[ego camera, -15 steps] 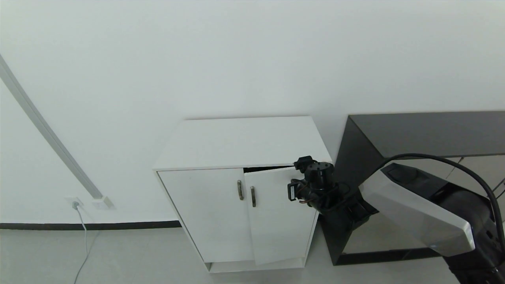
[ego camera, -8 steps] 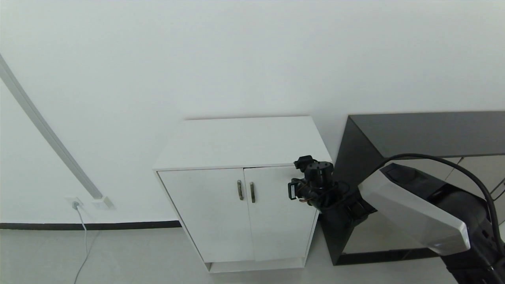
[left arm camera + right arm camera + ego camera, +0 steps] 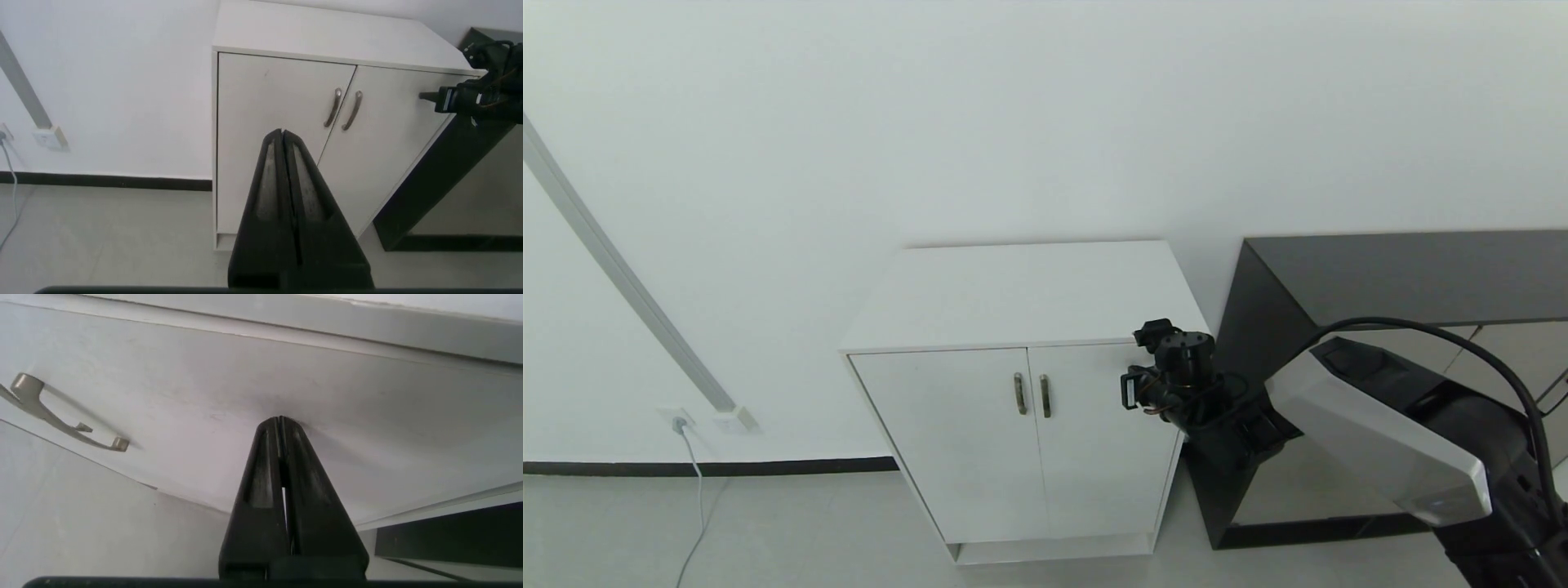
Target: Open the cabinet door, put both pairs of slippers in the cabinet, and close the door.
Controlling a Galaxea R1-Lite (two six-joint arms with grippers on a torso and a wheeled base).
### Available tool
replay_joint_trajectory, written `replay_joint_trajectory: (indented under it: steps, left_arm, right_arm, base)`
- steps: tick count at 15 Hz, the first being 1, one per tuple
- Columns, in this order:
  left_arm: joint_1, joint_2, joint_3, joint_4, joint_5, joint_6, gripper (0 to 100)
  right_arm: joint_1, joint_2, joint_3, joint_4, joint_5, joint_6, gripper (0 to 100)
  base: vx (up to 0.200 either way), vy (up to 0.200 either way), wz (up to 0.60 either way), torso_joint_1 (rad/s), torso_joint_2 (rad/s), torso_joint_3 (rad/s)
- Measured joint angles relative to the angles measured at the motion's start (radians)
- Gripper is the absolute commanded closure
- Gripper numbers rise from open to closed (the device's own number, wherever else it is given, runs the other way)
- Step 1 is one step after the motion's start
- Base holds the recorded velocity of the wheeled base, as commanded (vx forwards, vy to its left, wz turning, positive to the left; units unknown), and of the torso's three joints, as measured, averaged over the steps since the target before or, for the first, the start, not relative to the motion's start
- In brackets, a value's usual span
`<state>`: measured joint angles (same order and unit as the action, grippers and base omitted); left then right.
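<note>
black right tool (image 3: 280, 422), closed, touches the cabinet door (image 3: 1094, 441).

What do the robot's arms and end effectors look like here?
The right arm has a white shell over black joints, with a black cable looping above it. The left end effector and right end effector are black tapered wedges.

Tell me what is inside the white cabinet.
The interior is hidden: the cabinet has its left door and right door shut. What it holds cannot be told. The shut right tool is at the right door.
</note>
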<state>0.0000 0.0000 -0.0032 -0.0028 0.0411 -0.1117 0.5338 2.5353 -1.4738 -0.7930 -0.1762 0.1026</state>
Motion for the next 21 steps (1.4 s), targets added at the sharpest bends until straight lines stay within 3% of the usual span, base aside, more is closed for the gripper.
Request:
replay_joint_trajectory:
  steps: [13, 17, 21]
  left_arm:
    - [0.000, 0.000, 0.000, 0.000, 0.000, -0.001, 100]
    - [0.000, 0.000, 0.000, 0.000, 0.000, -0.001, 100]
    - [0.000, 0.000, 0.000, 0.000, 0.003, 0.000, 100]
  right_arm:
    - [-0.004, 0.011, -0.014, 0.006, -0.006, 0.001, 100]
    - [0.008, -0.081, 0.129, -0.038, -0.009, 0.003, 100]
    - [0.010, -0.238, 0.361, -0.119, -0.070, 0.004, 100]
  base:
    - [0.000, 0.000, 0.00, 0.000, 0.00, 0.000]
    - [0.000, 0.000, 0.00, 0.000, 0.00, 0.000]
    - [0.000, 0.000, 0.00, 0.000, 0.00, 0.000]
